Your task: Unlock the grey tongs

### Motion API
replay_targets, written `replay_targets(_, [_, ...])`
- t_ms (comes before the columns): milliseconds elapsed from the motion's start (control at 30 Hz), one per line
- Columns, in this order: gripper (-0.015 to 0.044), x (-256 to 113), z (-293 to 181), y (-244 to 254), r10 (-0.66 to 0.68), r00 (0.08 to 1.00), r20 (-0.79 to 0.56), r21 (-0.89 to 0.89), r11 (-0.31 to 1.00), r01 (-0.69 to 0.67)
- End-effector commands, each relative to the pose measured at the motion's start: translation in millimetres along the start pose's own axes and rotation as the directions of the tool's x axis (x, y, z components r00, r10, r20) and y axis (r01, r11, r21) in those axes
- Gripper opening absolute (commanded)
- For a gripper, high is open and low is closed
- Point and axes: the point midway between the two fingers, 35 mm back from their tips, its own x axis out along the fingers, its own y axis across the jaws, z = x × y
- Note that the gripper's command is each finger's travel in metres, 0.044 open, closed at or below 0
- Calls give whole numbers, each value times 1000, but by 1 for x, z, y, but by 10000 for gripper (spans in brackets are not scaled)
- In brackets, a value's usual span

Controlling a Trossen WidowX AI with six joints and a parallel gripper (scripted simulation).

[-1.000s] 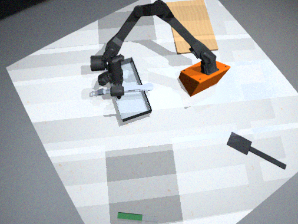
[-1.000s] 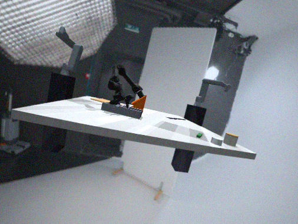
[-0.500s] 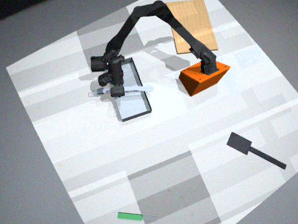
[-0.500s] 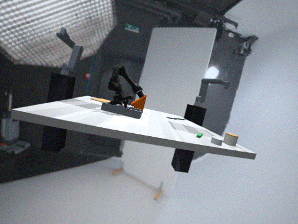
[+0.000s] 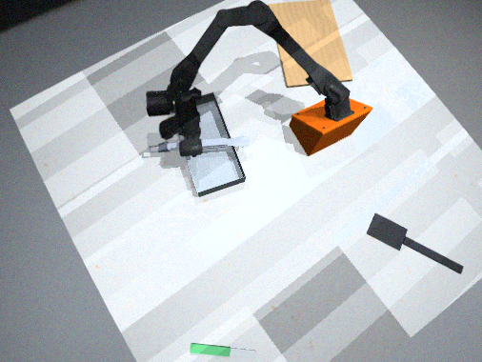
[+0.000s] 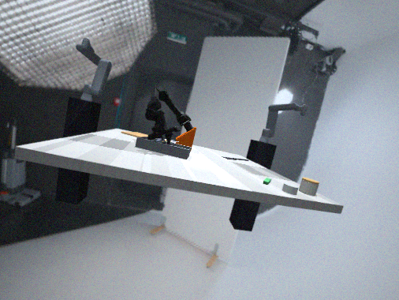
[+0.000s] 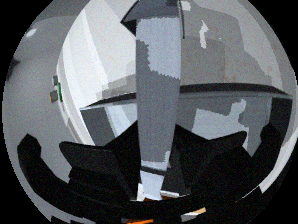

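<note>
The grey tongs (image 5: 200, 144) lie across the roasting tin (image 5: 213, 150), tips to the right and hinge end past the tin's left rim. My gripper (image 5: 190, 149) is down over the tin's left rim and shut on the tongs near their handle part. In the wrist view the tongs (image 7: 158, 83) run straight up from between my fingers (image 7: 154, 192), with the dark hinge piece at the top. The wooden board (image 5: 313, 40) lies at the far side of the table, behind the arm. In the exterior view the arm (image 6: 159, 118) bends over the tin (image 6: 162, 147).
The orange arm base (image 5: 330, 125) stands right of the tin. A black spatula (image 5: 411, 243) lies at the right front. A green and white bar (image 5: 221, 351) lies at the front edge. Two small round tubs (image 6: 303, 186) stand at the table's right corner in the exterior view.
</note>
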Motion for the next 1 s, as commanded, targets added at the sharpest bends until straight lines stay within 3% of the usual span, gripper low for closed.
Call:
replay_targets(0, [-150,-26,4,16,6,1000,12,-4,1000,-6])
replay_targets(133, [-150,-61,2,35,9,1000,9,-5,1000,-8])
replay_targets(567, [-150,-60,2,35,-5,1000,6,-3,1000,5])
replay_targets(967, [-150,-52,-1,36,-299,954,-24,5,954,300])
